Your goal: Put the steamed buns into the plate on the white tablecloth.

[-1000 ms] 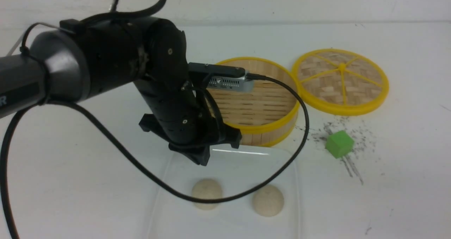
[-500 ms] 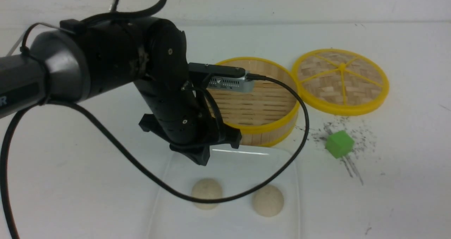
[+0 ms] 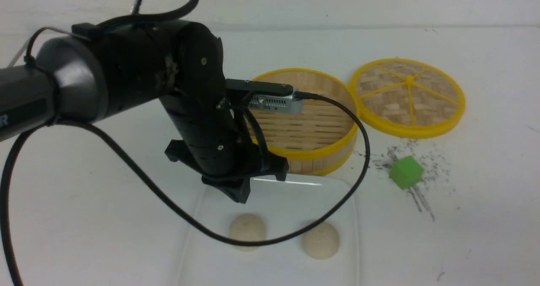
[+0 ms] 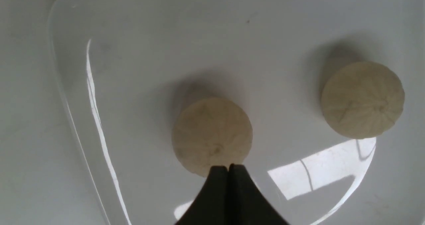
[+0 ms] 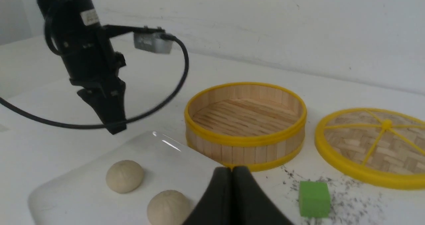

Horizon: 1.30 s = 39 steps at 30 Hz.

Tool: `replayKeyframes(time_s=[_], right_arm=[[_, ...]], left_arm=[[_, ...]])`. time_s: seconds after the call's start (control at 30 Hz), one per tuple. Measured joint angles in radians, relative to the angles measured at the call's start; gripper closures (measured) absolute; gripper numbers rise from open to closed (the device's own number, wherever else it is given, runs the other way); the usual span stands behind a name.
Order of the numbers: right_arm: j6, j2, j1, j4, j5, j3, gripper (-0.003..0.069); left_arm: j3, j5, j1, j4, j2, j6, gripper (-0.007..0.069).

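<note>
Two cream steamed buns lie apart inside the glossy white plate (image 3: 278,269) on the white tablecloth (image 3: 84,218): one bun (image 3: 247,231) on the left, the other bun (image 3: 321,240) on the right. The left wrist view has the same buns (image 4: 212,135) (image 4: 362,99) on the plate (image 4: 79,118). My left gripper (image 3: 239,195) (image 4: 228,168) hangs shut and empty just above the plate's far edge, behind the left bun. My right gripper (image 5: 231,170) is shut and empty, well above the table beside the plate (image 5: 83,191); it is outside the front view.
An empty yellow-rimmed bamboo steamer (image 3: 312,121) stands behind the plate, its woven lid (image 3: 408,96) lying flat to the right. A green cube (image 3: 406,172) sits among dark smudges right of the plate. My left arm's black cable (image 3: 295,235) loops over the plate.
My left arm has shifted very slightly; its wrist camera and cable sit a little lower. Buns, plate, steamer and cube have not moved.
</note>
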Motion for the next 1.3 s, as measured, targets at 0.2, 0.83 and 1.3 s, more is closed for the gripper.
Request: replayKeyframes(time_s=[0.2,0.83,1.3], right_arm=[[0.000,-0.070,-0.248,0.043,-0.016,0.165,0.0657],[0.000,-0.076,-0.533,0.046,0.041,0.270,0.0646],[0.000,-0.076,-0.534,0.046,0.043,0.269,0.0631]], left_arm=[[0.000,-0.055,-0.002,0.007,-0.014,0.000,0.0616],[0.000,-0.007,-0.003,0.158,-0.459,0.000,0.0610],[0.208,0.140,-0.003,0.239,-0.892,-0.032,0.0606]])
